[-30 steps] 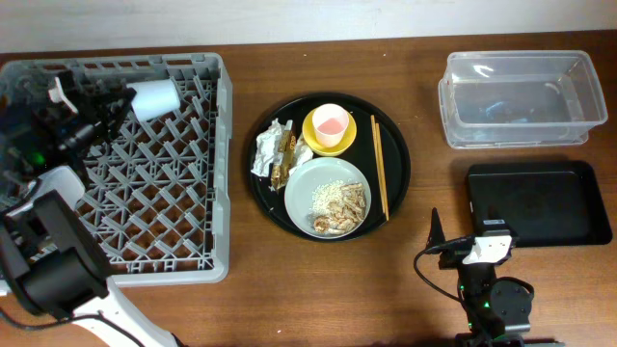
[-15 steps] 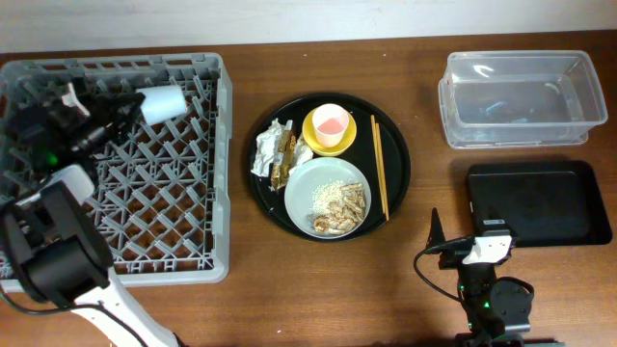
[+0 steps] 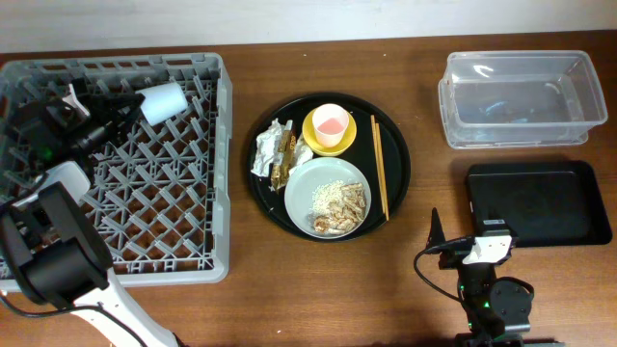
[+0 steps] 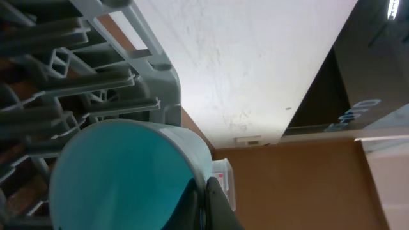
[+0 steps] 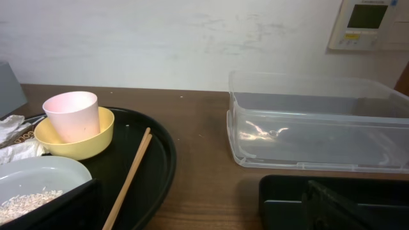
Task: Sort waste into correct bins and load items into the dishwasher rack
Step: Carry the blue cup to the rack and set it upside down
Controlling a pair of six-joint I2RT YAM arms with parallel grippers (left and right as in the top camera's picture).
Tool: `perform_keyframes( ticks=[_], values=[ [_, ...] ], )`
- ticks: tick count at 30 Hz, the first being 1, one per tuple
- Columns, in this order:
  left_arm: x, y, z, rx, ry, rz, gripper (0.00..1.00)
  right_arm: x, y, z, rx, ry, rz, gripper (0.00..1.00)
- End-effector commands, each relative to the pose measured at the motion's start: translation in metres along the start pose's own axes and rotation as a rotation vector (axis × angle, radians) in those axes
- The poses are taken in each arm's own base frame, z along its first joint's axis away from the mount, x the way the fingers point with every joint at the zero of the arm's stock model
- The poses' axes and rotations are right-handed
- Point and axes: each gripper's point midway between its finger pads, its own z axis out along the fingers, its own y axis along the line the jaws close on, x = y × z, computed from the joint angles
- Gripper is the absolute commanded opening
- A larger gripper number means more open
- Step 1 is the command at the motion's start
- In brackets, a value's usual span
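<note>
Step in hand: loading the rack (image 3: 154,241). L gripper (image 3: 130,102) is inside it near the back wall, clamped on the rim of the blue cup (image 3: 164,100). The cup lies tilted on its side, mouth toward the gripper, base pointing at the rack's right wall. The wrist cam shows the cup's inside (image 4: 121,172) w/ a finger (image 4: 214,204) at the rim and rack lattice just behind.

R gripper (image 5: 195,204) is parked low by the black tray (image 3: 540,202), holding nothing. Its fingers look spread, though one is hard to pick out against the tray.

Next move, as I judge it: turn the cup mouth-down, seat it between pegs, let go, back out w/o hooking the lattice.

Still on the round tray (image 3: 253,173):
- pink cup (image 3: 330,122), standing in the bowl (image 3: 313,138)
- plate (image 3: 304,188) w/ rice and fried bits
- chopsticks (image 3: 379,169)
- wrappers (image 3: 275,149)

So sorting into the tub (image 3: 448,101) and black tray isn't begun; most of the job is left.
</note>
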Motion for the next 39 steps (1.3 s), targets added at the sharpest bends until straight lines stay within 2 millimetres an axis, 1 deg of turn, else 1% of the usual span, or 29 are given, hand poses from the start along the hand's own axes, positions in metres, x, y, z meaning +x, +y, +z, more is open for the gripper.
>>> perform_keyframes(
  ticks=[1,4,6,7,9,13,14,15,16,20,22,23,25,27,28,30,31,32,33,34,35,37,39],
  values=[
    [0.004,0.037,-0.001,-0.068,-0.035,-0.044,0.1,0.003,0.0,0.0,0.006,0.006,-0.004,0.98],
    [0.005,0.035,-0.002,-0.058,-0.023,-0.045,0.09,0.003,0.0,0.0,0.006,0.006,-0.004,0.98],
    [0.006,0.034,-0.006,-0.047,-0.016,-0.046,0.08,0.003,0.0,0.0,0.006,0.006,-0.004,0.98],
    [0.004,0.034,-0.009,-0.043,-0.018,-0.048,0.06,0.003,0.0,0.0,0.006,0.006,-0.004,0.98],
    [0.003,0.034,-0.015,-0.036,-0.018,-0.05,0.04,0.003,0.0,0.0,0.006,0.006,-0.004,0.98],
    [-0.001,0.03,-0.023,-0.028,-0.026,-0.044,0.05,0.003,0.0,0.0,0.006,0.006,-0.004,0.98],
    [-0.001,0.03,-0.023,-0.028,-0.026,-0.044,0.09,0.003,0.0,0.0,0.006,0.006,-0.004,0.98],
    [-0.001,0.03,-0.023,-0.028,-0.026,-0.044,0.16,0.003,0.0,0.0,0.006,0.006,-0.004,0.98],
    [0.0,0.031,-0.023,-0.029,-0.025,-0.05,0.2,0.003,0.0,0.0,0.006,0.006,-0.004,0.98],
    [-0.001,0.031,-0.025,-0.031,-0.029,-0.054,0.44,0.003,0.0,0.0,0.006,0.006,-0.004,0.98],
    [-0.002,0.031,-0.027,-0.028,-0.03,-0.054,0.5,0.003,0.0,0.0,0.006,0.006,-0.004,0.98],
    [-0.001,0.027,-0.028,-0.021,-0.023,-0.049,0.52,0.003,0.0,0.0,0.006,0.006,-0.004,0.98],
    [-0.002,0.015,-0.029,-0.011,-0.022,-0.026,0.64,0.003,0.0,0.0,0.006,0.006,-0.004,0.98],
    [-0.004,-0.001,-0.032,-0.012,-0.033,-0.007,0.66,0.003,0.0,0.0,0.006,0.006,-0.004,0.99],
    [-0.006,-0.014,-0.035,-0.018,-0.047,0.014,0.86,0.003,0.0,0.0,0.006,0.006,-0.004,0.98],
    [-0.007,-0.021,-0.038,-0.045,-0.067,0.001,0.87,0.003,0.0,0.0,0.006,0.006,-0.004,0.98],
    [-0.006,-0.02,-0.04,-0.069,-0.076,-0.006,0.87,0.003,0.0,0.0,0.006,0.006,-0.004,0.98],
    [0.0,-0.008,-0.045,-0.17,-0.102,-0.035,0.87,0.003,0.0,0.0,0.006,0.006,-0.004,0.98],
    [0.003,-0.002,-0.048,-0.219,-0.112,-0.036,0.92,0.003,0.0,0.0,0.006,0.006,-0.004,0.98],
    [0.008,0.009,-0.055,-0.313,-0.127,-0.034,0.93,0.003,0.0,0.0,0.006,0.006,-0.004,0.98],
    [0.011,0.015,-0.063,-0.393,-0.139,-0.014,0.94,0.003,0.0,0.0,0.006,0.006,-0.004,0.98],
    [0.014,0.021,-0.074,-0.501,-0.156,0.014,0.95,0.003,0.0,0.0,0.006,0.006,-0.004,0.98],
    [0.019,0.024,-0.096,-0.659,-0.188,0.039,0.96,0.003,0.0,0.0,0.006,0.006,-0.004,0.98]
  ],
)
